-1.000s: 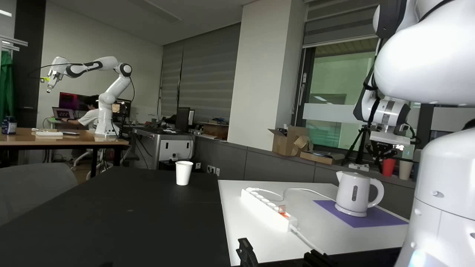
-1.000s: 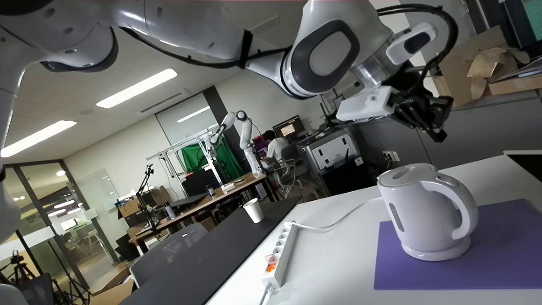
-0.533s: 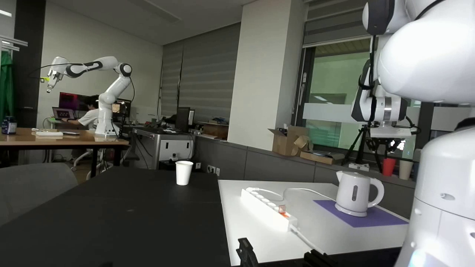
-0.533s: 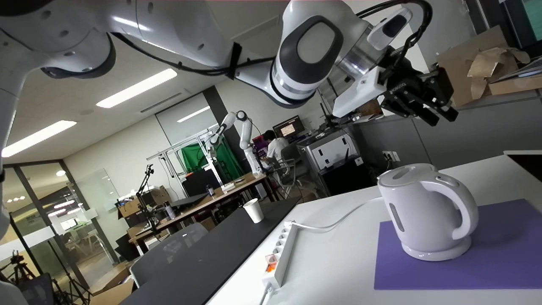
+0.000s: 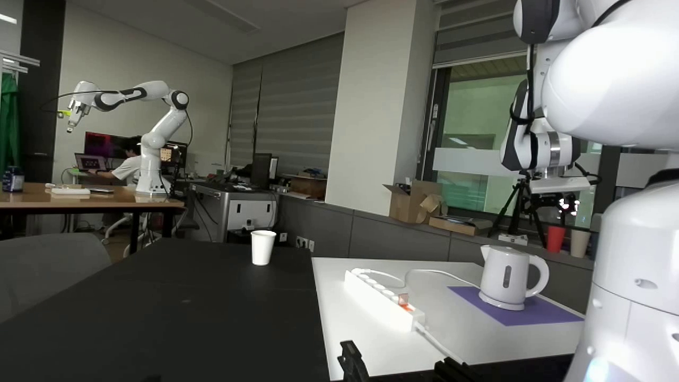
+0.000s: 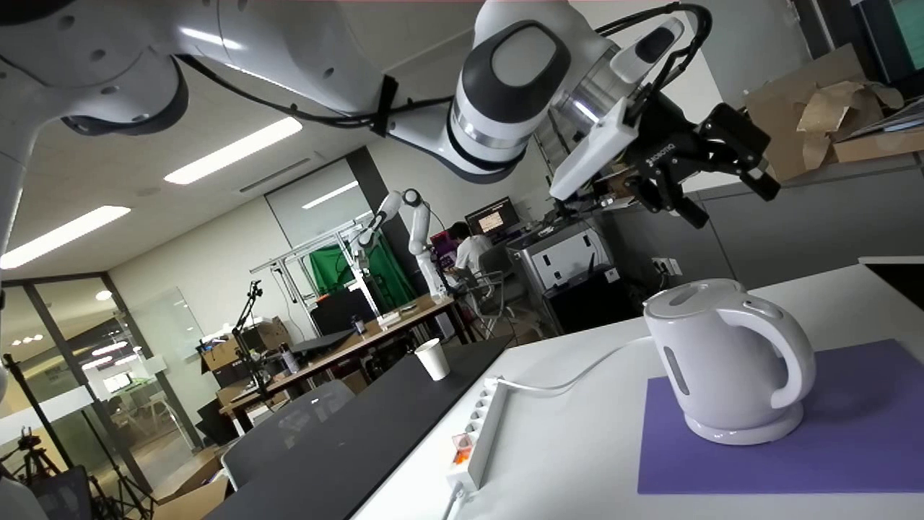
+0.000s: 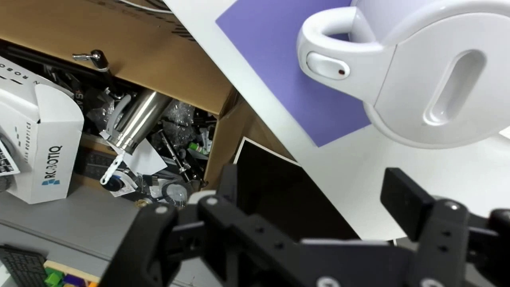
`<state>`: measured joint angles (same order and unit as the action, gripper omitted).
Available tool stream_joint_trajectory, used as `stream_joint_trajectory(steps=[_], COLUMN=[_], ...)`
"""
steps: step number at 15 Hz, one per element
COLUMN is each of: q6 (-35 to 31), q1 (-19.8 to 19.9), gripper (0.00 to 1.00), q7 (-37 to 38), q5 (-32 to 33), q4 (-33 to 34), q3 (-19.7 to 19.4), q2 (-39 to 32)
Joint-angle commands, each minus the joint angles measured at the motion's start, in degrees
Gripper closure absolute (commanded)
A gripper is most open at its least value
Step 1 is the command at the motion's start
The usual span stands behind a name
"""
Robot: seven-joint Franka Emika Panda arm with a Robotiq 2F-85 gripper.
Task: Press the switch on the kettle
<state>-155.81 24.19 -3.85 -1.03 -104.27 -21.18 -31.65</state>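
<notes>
Wrist view: my gripper (image 7: 314, 189) stands with its fingers (image 7: 404, 203) wide apart, holding nothing. The white electric kettle (image 7: 422, 99) is upright on a purple mat (image 7: 271, 48); its switch (image 7: 328, 65), set into the top of the handle (image 7: 362, 65), has no contact on it. Pressing looks done, in my judgement: my gripper, shut before, is opening and backing away. Both exterior views show a white power strip (image 6: 480, 433) and a white paper cup (image 6: 432, 359) away from the kettle. I find no obstruction above the switch.

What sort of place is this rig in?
Likely a robotics lab: another white robot arm stands on a table, a person sits at a laptop, and the wrist view shows a white box printed ROBOTIQ.
</notes>
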Motion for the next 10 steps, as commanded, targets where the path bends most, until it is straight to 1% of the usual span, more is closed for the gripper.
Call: stream_joint_trajectory(steps=[1, 4, 5, 10], q6=[4.44, 5.83, 4.26, 4.86], q1=[0.13, -0.23, 0.74, 0.70], gripper=[0.00, 0.00, 0.00, 0.00], q7=[-0.24, 0.04, -0.23, -0.27], q5=[2.16, 3.40, 2.36, 2.89], q4=[-0.60, -0.63, 0.28, 0.28], q3=[0.25, -0.12, 0.79, 0.76], q2=[2.50, 2.87, 1.31, 1.42])
